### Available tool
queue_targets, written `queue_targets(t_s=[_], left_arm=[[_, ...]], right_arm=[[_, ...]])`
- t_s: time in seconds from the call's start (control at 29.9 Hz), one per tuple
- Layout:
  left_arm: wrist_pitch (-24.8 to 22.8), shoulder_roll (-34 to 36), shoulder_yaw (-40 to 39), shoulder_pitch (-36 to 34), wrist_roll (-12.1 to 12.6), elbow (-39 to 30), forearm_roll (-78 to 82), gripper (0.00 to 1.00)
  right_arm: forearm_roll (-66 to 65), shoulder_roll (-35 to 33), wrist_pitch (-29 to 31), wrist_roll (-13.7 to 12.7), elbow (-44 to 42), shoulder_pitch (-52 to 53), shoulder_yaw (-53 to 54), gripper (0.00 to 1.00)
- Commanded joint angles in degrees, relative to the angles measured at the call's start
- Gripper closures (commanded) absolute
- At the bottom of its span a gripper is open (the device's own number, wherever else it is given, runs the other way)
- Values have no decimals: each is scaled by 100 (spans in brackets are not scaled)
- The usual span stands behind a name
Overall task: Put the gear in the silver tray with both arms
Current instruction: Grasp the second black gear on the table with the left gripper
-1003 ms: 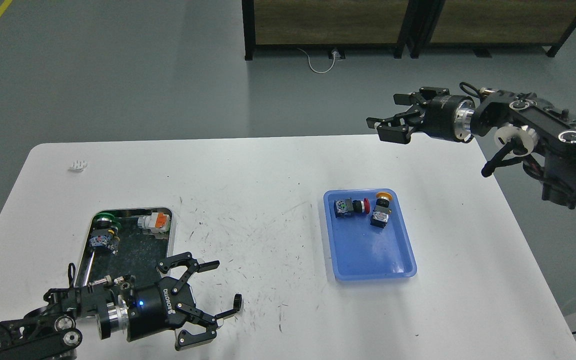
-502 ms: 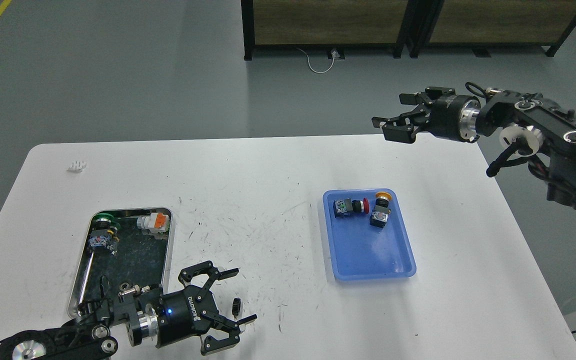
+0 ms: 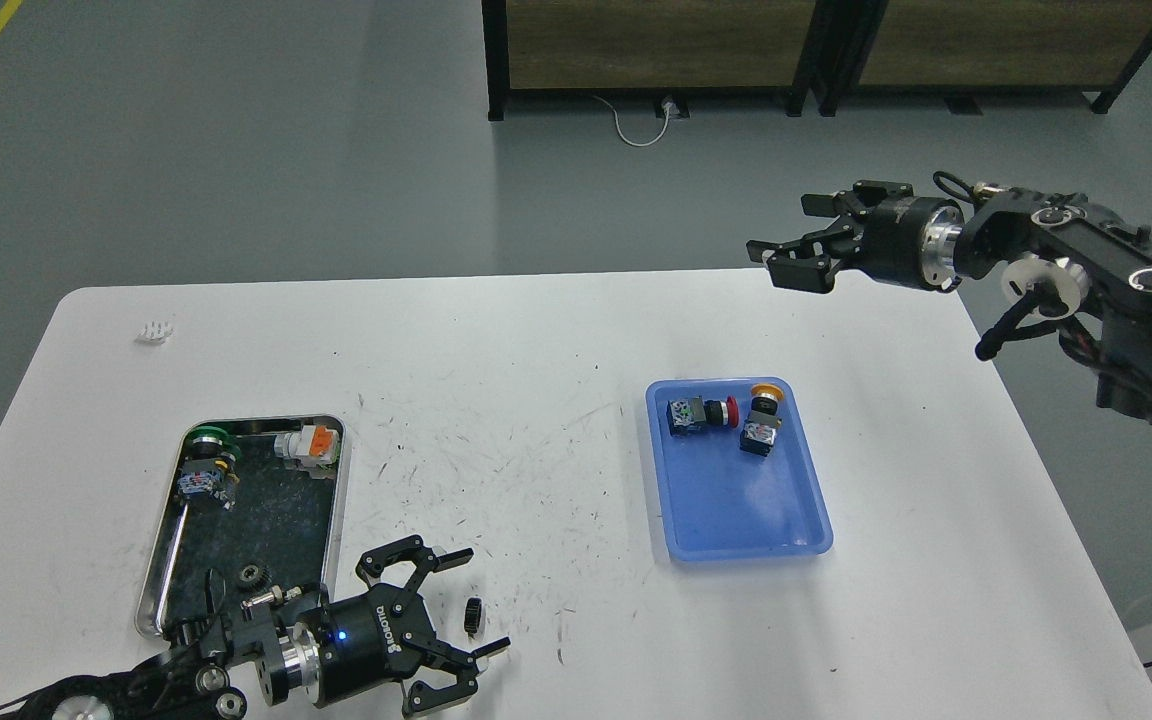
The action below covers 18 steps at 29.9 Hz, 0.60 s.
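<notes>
The silver tray [image 3: 338,500] lies at the table's near left. It holds a green-capped switch [image 3: 204,440], an orange and white part [image 3: 311,443] and a small black gear [image 3: 252,575]. A second small black gear [image 3: 473,616] stands on edge on the white table, right of the tray. My left gripper [image 3: 482,600] is open, with the gear between its spread fingers, and I cannot tell whether they touch it. My right gripper [image 3: 798,256] is open and empty, high over the table's far right edge.
A blue plastic tray [image 3: 736,510] at the right of the table holds two push-button switches [image 3: 701,413] [image 3: 762,425]. A small white piece [image 3: 154,331] lies at the far left. Dark cabinets [image 3: 656,50] stand on the floor beyond the table.
My left arm has drawn back towards the near edge and sunk lower, uncovering the gear in the tray. The gear on the table has hardly moved. My right gripper has shifted slightly right.
</notes>
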Motion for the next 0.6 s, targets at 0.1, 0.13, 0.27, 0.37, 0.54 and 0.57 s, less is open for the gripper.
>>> queue_targets(t_s=[0.1, 0.13, 0.27, 0.37, 0.54, 0.57], left_arm=[[122, -28, 8, 49, -85, 211, -11, 4], [122, -37, 9, 66, -85, 238, -20, 4], [192, -37, 26, 137, -155, 247, -20, 4], [262, -37, 70, 189, -173, 256, -20, 5], [324, -54, 70, 190, -173, 265, -20, 8], [324, -54, 70, 190, -173, 265, -20, 8]], right_arm=[[0, 0, 0, 0, 0, -29, 9, 7], [-9, 0, 0, 9, 0, -29, 9, 7], [0, 0, 0, 0, 0, -20, 17, 7], [0, 0, 0, 0, 0, -29, 17, 7], [0, 9, 0, 0, 9, -38, 18, 7], [0, 9, 0, 9, 9, -38, 18, 7]])
